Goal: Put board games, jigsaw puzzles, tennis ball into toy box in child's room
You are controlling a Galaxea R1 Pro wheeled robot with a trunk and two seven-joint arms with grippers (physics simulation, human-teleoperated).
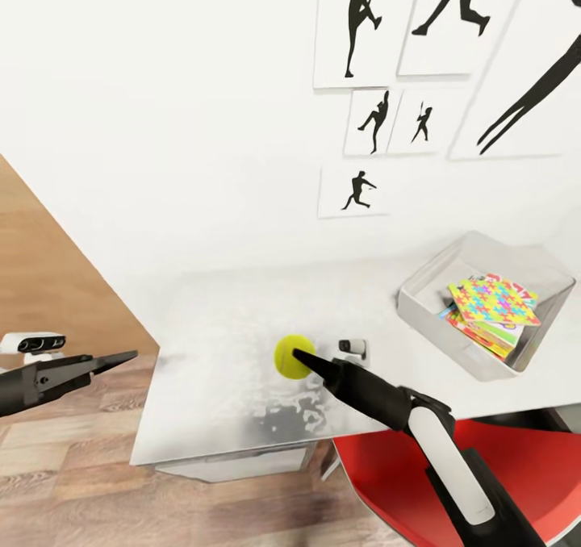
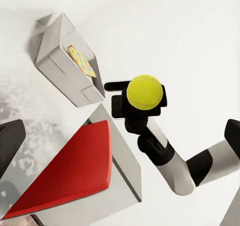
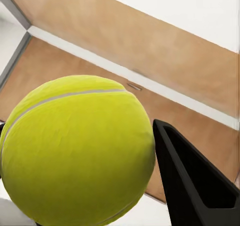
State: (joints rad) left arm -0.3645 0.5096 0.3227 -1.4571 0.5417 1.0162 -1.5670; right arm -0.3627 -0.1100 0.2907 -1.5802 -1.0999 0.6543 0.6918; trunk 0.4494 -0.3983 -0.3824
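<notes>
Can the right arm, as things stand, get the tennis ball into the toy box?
Probably yes. The right gripper appears shut on the tennis ball, lifted above the table. The toy box stands open-topped further along the table on the arm's own side, with nothing between them. The puzzle inside leaves room.

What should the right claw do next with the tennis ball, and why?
Probably lift and carry it toward the toy box. The right claw looks closed around the tennis ball, one finger against its side, and the ball is still over the table, well short of the box that already holds puzzle sheets.
</notes>
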